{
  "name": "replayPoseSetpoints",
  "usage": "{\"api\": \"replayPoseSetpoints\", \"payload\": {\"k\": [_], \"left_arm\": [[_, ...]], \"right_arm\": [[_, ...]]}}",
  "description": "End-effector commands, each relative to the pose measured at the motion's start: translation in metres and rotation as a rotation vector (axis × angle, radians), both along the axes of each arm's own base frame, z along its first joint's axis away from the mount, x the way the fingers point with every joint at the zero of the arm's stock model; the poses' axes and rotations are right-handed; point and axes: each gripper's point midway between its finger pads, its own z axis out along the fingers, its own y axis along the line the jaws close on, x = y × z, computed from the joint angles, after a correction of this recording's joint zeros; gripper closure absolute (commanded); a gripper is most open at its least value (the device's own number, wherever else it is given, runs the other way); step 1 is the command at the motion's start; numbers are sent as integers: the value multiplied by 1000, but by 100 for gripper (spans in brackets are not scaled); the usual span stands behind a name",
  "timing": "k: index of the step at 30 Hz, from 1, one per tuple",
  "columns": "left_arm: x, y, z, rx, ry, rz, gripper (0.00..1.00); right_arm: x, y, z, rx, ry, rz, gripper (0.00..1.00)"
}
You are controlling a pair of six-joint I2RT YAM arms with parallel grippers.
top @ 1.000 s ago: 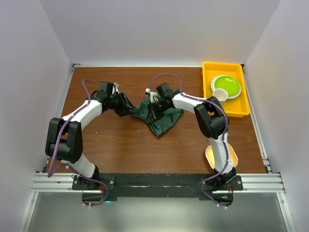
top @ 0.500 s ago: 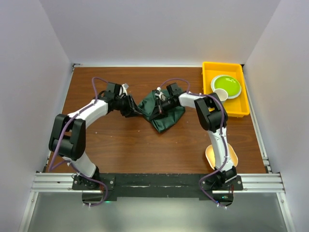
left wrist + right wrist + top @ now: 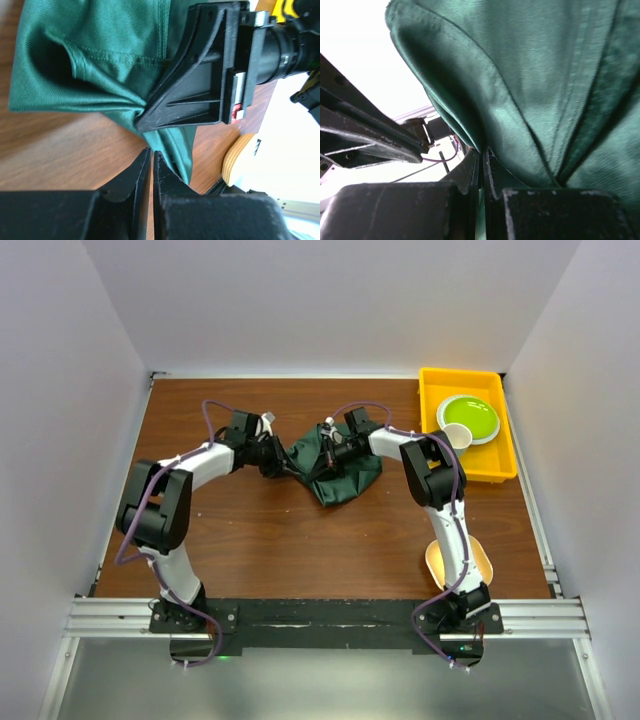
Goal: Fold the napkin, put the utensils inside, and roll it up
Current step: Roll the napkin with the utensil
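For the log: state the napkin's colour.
The napkin is plain dark green; left wrist view shows it best.

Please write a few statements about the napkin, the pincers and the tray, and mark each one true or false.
1. The right pincer is shut on the napkin. True.
2. The napkin lies flat and fully spread. False: it is bunched in folds.
3. The green plate sits in the yellow tray. True.
4. The left pincer hovers over the yellow tray. False: it is at the napkin's left edge.
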Motion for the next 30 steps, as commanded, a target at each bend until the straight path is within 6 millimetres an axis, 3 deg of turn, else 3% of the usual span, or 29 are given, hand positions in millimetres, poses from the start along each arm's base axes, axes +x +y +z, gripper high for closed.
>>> {"api": "replayPoseSetpoints", "payload": {"k": [1, 5, 10, 16, 17, 19, 25, 28, 30], "left_arm": [[27, -16, 23, -95, -89, 0, 90], [36, -21, 16, -124, -79, 19, 91], [50, -20, 22, -124, -101, 60, 89], [24, 12, 6, 52, 119, 244, 59], [23, 13, 5, 59, 136, 265, 43], [23, 13, 7, 52, 159, 296, 35], [13, 13, -12, 111, 359, 394, 33], [15, -2, -10, 69, 435, 429, 33], [29, -8, -1, 73, 420, 456, 32]], "right_arm": [[4, 1, 12, 22, 37, -1, 100], [4, 1, 10, 23, 52, 0, 100], [6, 1, 9, 17, 57, -7, 100], [10, 2, 11, 9, 24, 0, 100], [12, 2, 11, 4, 14, -3, 100], [13, 2, 9, -4, 0, -3, 100], [11, -1, 7, -39, -55, 31, 100], [10, -2, 3, -45, -66, 41, 100], [8, 1, 3, -44, -84, 53, 100]]}}
